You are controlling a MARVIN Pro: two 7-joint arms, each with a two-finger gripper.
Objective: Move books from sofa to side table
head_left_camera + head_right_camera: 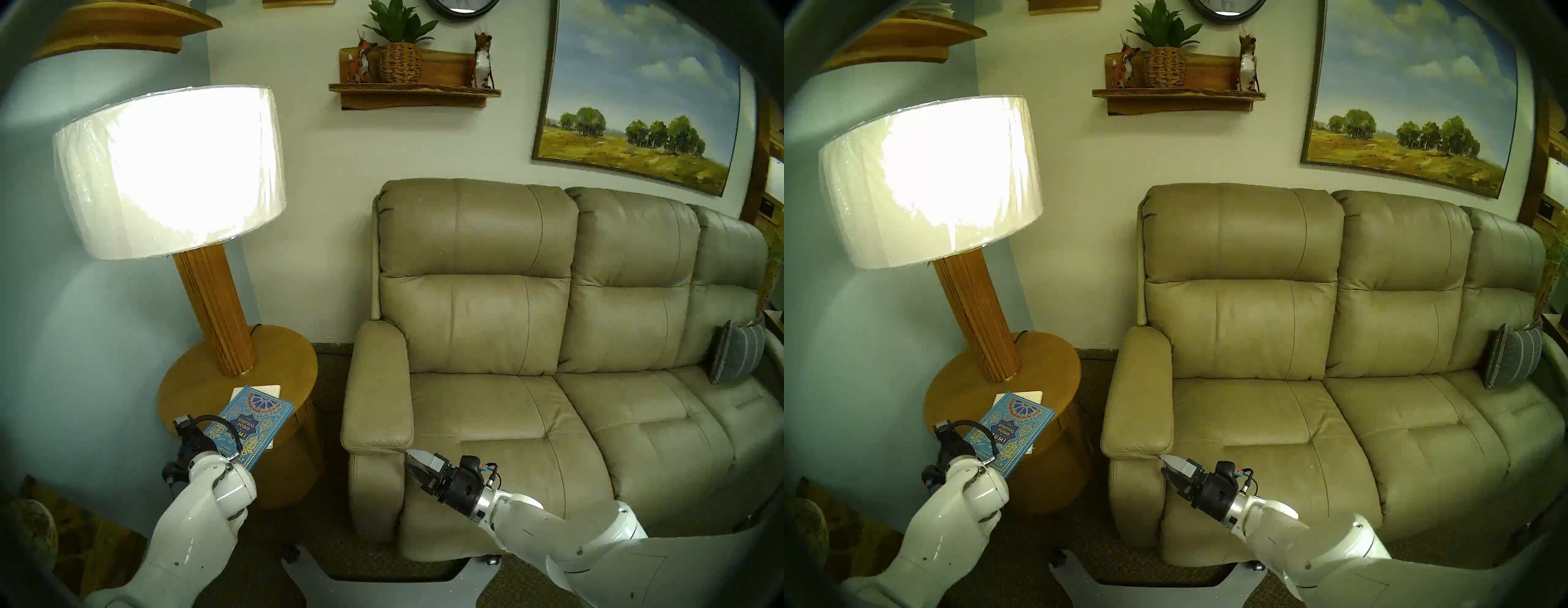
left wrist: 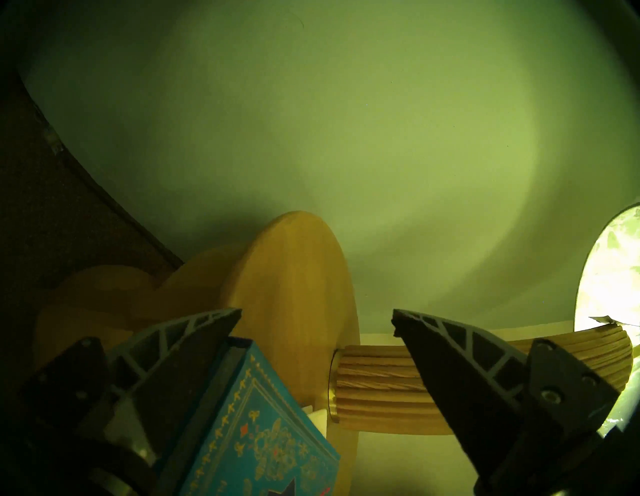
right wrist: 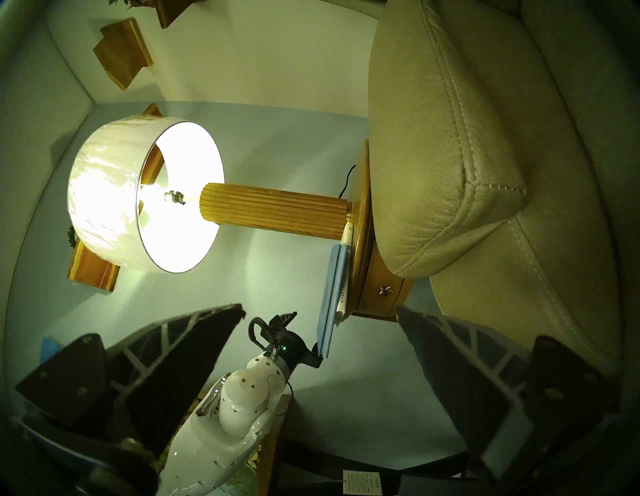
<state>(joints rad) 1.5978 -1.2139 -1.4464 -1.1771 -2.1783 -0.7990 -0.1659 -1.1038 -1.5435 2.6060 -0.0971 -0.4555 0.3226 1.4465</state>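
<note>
Blue Rumi book [image 1: 253,426] lies on the white book [image 1: 266,389], both on the desk [image 1: 288,365] in front of the lamp [image 1: 212,305], its near end overhanging. The left tool [image 2: 317,324] is spread wide around that end, one finger [image 2: 194,332] touching the edge. The right tool [image 1: 413,463], jaws parted and empty, hovers beside the sofa [image 1: 530,382] armrest, right of the lamp.

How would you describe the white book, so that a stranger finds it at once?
Left of the tan sofa stands a round wooden side table carrying a lit lamp. In front of the lamp base two books are stacked. The white book is the lower one, mostly covered by the blue book; only its pale corner shows.
</note>
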